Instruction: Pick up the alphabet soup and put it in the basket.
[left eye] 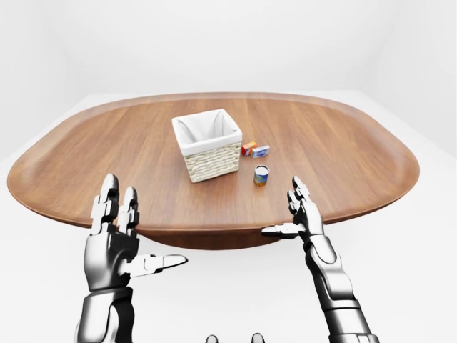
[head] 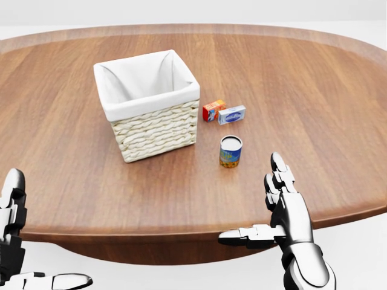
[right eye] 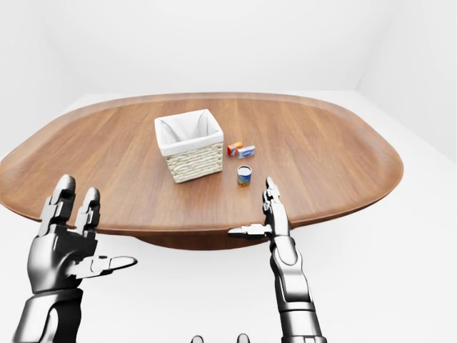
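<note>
The alphabet soup can (head: 230, 151) stands upright on the wooden table (head: 314, 90), blue and yellow with a pale lid, right of the wicker basket (head: 147, 103) with a white liner. My right hand (head: 275, 208) is open over the table's near edge, below and right of the can, apart from it. My left hand (left eye: 125, 239) is open, off the table's near edge at the left; in the head view only its fingers (head: 13, 199) show at the bottom left corner.
A small orange box (head: 213, 110) and a small blue and white box (head: 231, 114) lie side by side just above the can, right of the basket. The oval table's rim (left eye: 214, 232) runs between my hands and the objects.
</note>
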You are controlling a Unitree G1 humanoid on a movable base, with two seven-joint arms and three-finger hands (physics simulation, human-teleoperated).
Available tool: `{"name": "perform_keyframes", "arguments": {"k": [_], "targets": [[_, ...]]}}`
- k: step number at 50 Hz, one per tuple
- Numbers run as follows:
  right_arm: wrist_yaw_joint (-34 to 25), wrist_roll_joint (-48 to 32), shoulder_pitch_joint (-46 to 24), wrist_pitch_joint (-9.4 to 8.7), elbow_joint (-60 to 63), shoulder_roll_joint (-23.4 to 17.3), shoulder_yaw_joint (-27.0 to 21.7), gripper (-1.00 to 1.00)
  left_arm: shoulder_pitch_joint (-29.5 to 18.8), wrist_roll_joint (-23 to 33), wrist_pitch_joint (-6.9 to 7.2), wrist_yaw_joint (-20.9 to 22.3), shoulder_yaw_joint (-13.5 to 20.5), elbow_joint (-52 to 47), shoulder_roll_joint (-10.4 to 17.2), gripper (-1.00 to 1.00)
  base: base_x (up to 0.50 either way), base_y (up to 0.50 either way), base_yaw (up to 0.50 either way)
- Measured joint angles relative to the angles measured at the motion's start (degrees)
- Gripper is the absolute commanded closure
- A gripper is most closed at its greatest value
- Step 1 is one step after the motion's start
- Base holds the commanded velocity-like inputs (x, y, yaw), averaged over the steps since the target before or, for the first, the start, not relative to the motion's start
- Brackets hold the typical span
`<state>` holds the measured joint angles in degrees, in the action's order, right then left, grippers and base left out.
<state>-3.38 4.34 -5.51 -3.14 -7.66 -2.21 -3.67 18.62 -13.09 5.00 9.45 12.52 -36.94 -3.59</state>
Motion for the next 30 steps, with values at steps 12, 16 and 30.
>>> {"name": "perform_keyframes", "arguments": {"k": [12,16,30], "targets": [[-0.09,-0.04,0.00,0.08,-0.09,0.04,0.10,-1.00,2.06,-0.16,0.00,1.52,0.36,-2.79,-1.15,-1.00,0.30,0.00,0.00],[-0.13,-0.05,0.07,0.03,0.06,0.06,0.14,-1.00,2.44,-0.13,0.00,1.81,0.35,-3.21,-1.37,-1.00,0.30,0.00,0.00],[-0.19,-0.07,0.23,0.05,0.35,0.12,0.18,-1.00,3.74,-0.07,-0.25,2.58,0.11,-4.41,-1.89,-1.00,0.30,0.00,0.00]]}}
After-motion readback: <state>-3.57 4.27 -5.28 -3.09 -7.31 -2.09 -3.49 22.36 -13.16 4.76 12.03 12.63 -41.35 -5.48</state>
